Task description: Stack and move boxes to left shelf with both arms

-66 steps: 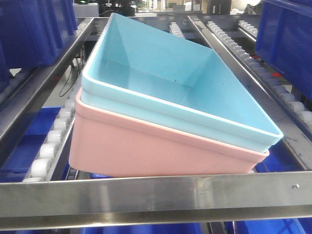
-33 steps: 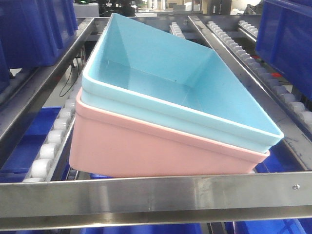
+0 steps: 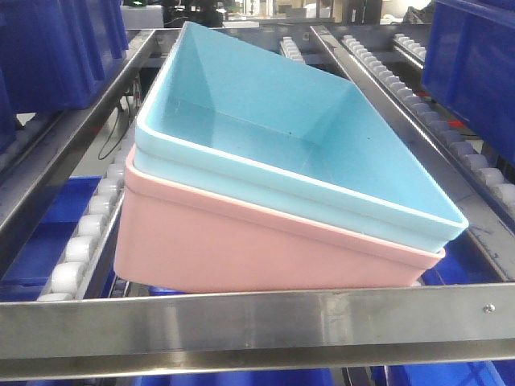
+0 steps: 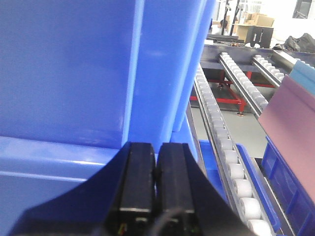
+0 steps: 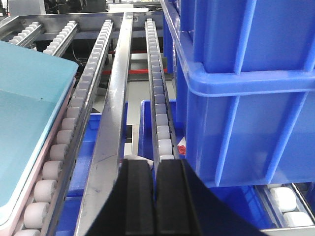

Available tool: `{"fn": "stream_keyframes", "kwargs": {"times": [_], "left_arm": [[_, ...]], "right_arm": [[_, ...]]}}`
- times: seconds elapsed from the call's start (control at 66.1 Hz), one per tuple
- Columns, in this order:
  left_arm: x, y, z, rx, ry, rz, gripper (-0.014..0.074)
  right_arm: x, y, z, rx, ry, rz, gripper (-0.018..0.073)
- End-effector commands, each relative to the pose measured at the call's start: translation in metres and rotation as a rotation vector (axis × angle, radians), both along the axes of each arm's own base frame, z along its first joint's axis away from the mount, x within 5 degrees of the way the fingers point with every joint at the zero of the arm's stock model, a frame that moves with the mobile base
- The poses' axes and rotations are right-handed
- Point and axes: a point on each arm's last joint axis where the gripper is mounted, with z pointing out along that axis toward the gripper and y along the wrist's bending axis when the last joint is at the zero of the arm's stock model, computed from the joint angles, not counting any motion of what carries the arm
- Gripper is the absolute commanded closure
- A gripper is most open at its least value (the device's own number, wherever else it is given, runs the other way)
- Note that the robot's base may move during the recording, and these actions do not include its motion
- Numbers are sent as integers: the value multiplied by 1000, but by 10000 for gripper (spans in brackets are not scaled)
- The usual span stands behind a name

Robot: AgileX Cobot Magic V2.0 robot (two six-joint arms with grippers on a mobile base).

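Observation:
The light blue box point(image 3: 282, 137) sits nested inside the salmon pink box point(image 3: 241, 249). The stack rests tilted on the roller lanes of the steel shelf point(image 3: 257, 322), turned at an angle behind the front rail. No gripper shows in the front view. In the left wrist view my left gripper point(image 4: 156, 150) is shut with nothing in it, facing a dark blue bin wall; the pink box's side point(image 4: 290, 123) shows at the right edge. My right gripper point(image 5: 153, 164) is shut and empty above a roller rail point(image 5: 160, 113), with the light blue box point(image 5: 29, 118) at its left.
Dark blue bins point(image 3: 56, 48) stand on the lanes to either side, including a stacked bin point(image 5: 246, 88) close by the right gripper. More blue bins point(image 3: 48, 233) lie on the level below. A steel divider rail point(image 5: 115, 118) runs between roller lanes.

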Motion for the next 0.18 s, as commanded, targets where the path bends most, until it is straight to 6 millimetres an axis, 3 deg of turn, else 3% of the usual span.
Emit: {"fn": "stream_keyframes", "kwargs": {"times": [0.0,0.166], "left_arm": [[-1,1,-2,-8,-72,13,605],[-1,1,-2,-8,-72,13,605]], "right_arm": [[-4,1,16,-19,-135,5,505],[-4,1,16,-19,-135,5,505]]}}
